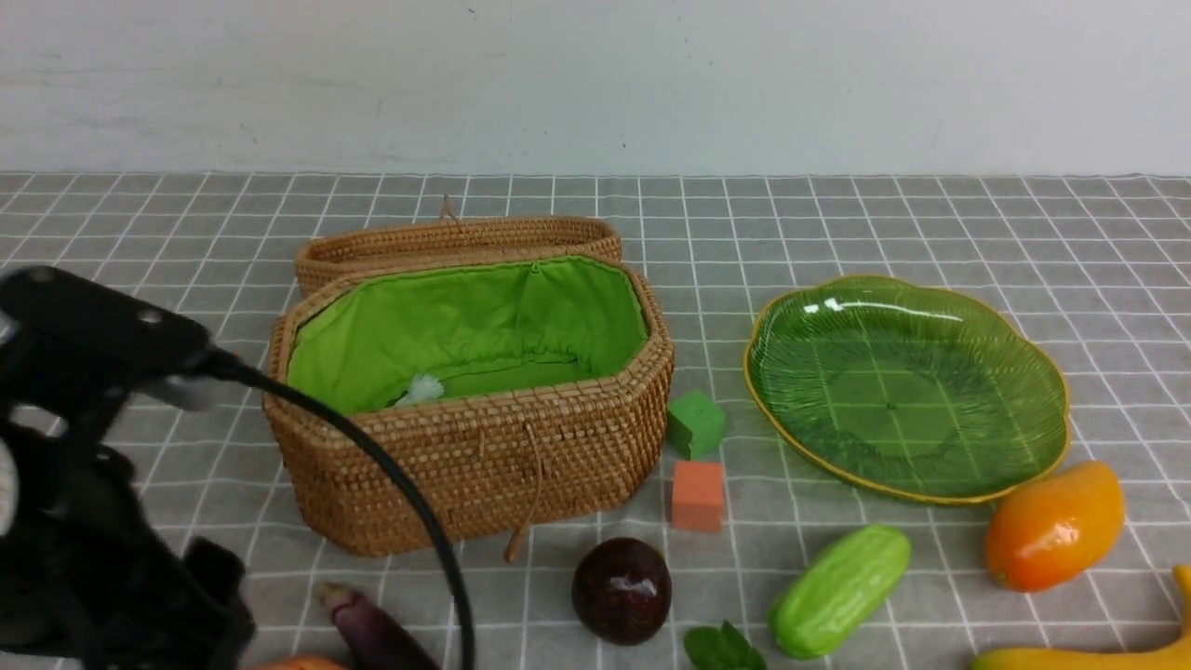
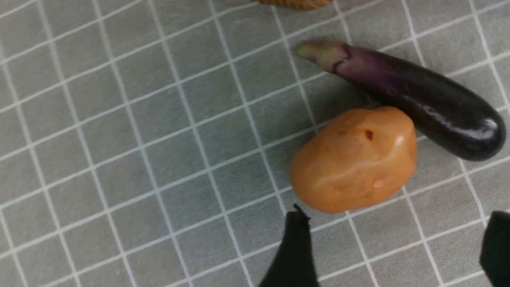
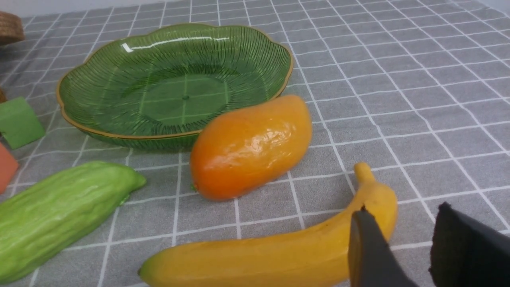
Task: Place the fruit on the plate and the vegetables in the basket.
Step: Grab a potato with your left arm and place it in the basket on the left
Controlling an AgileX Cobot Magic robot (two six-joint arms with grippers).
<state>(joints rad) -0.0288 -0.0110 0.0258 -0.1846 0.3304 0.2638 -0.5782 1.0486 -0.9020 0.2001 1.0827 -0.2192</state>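
On the gridded cloth (image 1: 521,596), near side of the basket (image 1: 465,465): the orange-tan bulb (image 2: 354,159) lay on its side, with the eggplant (image 2: 422,95) right beside it; whether the 2 touched could not be told.
Left gripper (image 2: 394,243): its 2 fingers stood wide apart with nothing clamped between them; the bulb lay just ahead of the tips, apparently untouched.
Right gripper (image 3: 402,219): its 2 fingers stood a modest gap apart, holding nothing. 1 finger overlapped the banana (image 3: 279,255) in the right wrist view; contact could not be confirmed.
Bulb, handling: the smooth, waxy skin suggested a firm, fairly light body, unlikely to crush but liable to roll or slip on its rounded sides.
Bulb, grip point: the narrower width at mid-body was judged the best hold, with the fingers centred to prevent rotation.
Caution: the finger nearer the eggplant needed clearance, or it could have pushed the eggplant aside.
Step in hand: probably alignment over the bulb, then lowering and closing.
Destination: the basket stood open, its green lining (image 1: 595,316) exposed.
Plate (image 1: 893,400): no fruit lay on it; the mango (image 1: 1056,526) rested by its rim.
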